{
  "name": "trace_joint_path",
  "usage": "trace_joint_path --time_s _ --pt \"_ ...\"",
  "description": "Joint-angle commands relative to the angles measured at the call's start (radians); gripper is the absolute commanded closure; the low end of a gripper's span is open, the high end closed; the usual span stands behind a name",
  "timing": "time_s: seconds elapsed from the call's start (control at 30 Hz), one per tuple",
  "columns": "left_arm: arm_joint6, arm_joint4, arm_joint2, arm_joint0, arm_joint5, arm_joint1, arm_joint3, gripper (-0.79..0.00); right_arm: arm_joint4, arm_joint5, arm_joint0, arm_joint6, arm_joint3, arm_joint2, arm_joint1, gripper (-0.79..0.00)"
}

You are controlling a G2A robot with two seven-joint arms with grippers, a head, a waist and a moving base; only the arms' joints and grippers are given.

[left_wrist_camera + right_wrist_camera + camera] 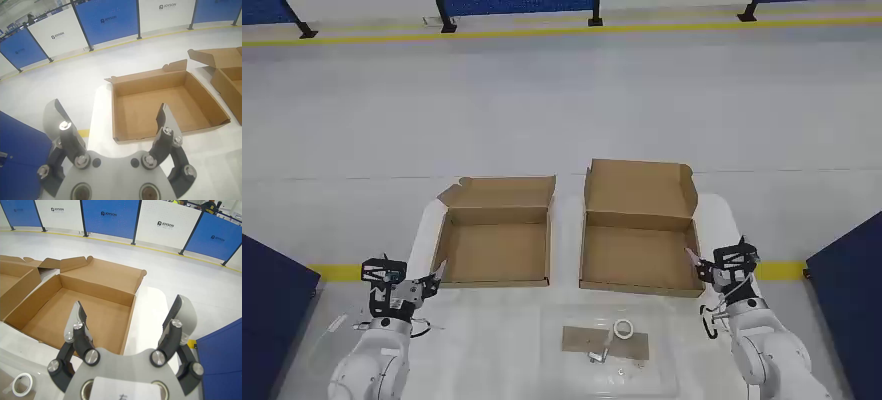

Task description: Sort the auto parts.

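Observation:
Two open, empty cardboard boxes sit side by side at the back of the white table, a left box [492, 250] [140, 113] and a right box [637, 255] [105, 317]. At the front centre a clear tray [662, 370] holds a brown cardboard piece [582, 340], a white ring [623, 328] [29, 379] and a small metal part [597, 355]. My left gripper [407, 275] [109, 105] hovers open and empty off the left box's front left corner. By the right box's front right corner my right gripper [720, 255] [128, 300] is open too, with nothing between its fingers.
Blue panels stand close to the table on the left [272, 290] and right [852, 270]. Both boxes have their lids [640, 188] folded up at the back. A strip of bare table [492, 330] lies between the boxes and the tray.

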Motion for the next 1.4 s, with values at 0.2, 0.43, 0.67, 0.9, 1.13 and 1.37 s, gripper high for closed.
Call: trace_joint_path --time_s 0.2,0.43,0.67,0.9,1.13,1.37 --pt "0.0 0.0 0.0 0.0 0.0 0.0 0.0 -0.785 -0.015 -0.112 -0.009 0.07 -0.063 0.007 0.006 -0.785" --pt "0.0 0.0 0.0 0.0 0.0 0.0 0.0 -0.785 0.01 -0.208 -0.019 0.15 -0.107 0.028 0.012 -0.785" --pt "0.0 0.0 0.0 0.0 0.0 0.0 0.0 -0.785 -0.015 -0.282 -0.007 0.188 -0.137 0.026 0.018 -0.785" --pt "0.0 0.0 0.0 0.0 0.0 0.0 0.0 -0.785 -0.026 -0.489 0.044 0.462 -0.209 0.07 0.038 -0.785" --pt "0.0 0.0 0.0 0.0 0.0 0.0 0.0 -0.785 -0.026 -0.489 0.044 0.462 -0.209 0.07 0.038 -0.785" --pt "0.0 0.0 0.0 0.0 0.0 0.0 0.0 -0.785 -0.07 -0.618 0.079 0.582 -0.267 0.037 0.05 -0.785"
